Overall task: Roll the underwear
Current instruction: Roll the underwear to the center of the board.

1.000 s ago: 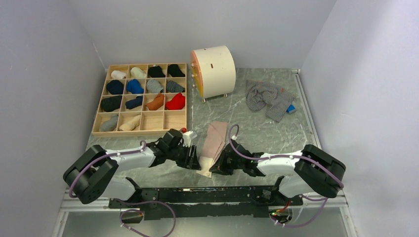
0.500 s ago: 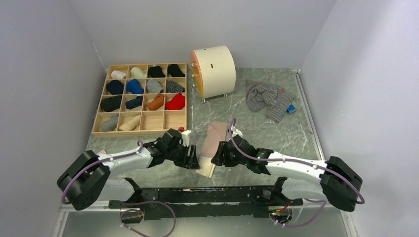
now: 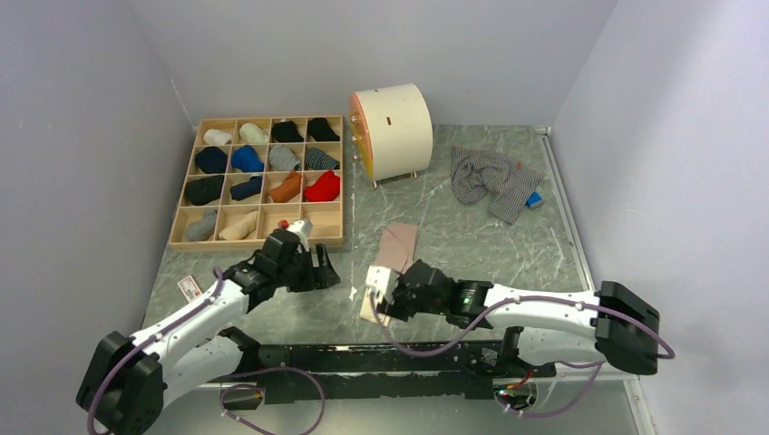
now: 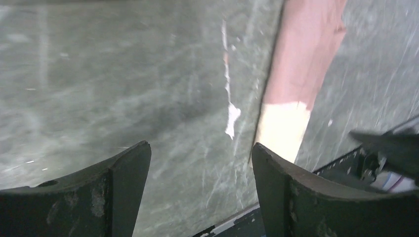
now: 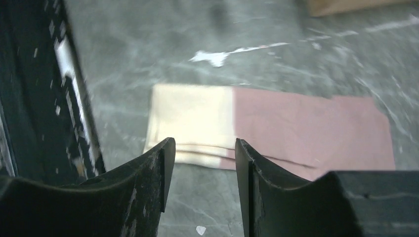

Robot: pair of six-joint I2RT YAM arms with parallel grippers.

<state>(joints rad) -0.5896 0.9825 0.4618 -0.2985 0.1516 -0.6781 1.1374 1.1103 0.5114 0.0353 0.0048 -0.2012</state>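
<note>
Pink underwear (image 3: 397, 246) lies as a flat folded strip just under the open, empty right pincer (image 3: 376, 294), the open left pincer (image 3: 326, 270) apart beside it; rolling looks not yet begun, needing its near end pinched.

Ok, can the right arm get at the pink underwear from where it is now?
Probably yes: the right arm has its jaws open right above the pink underwear, with nothing in between.

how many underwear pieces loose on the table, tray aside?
2. The pink-beige underwear lies flat at front centre; the grey striped underwear sits crumpled at back right, beside a blue block. None looks hidden, though the arms cover some of the table.
</note>
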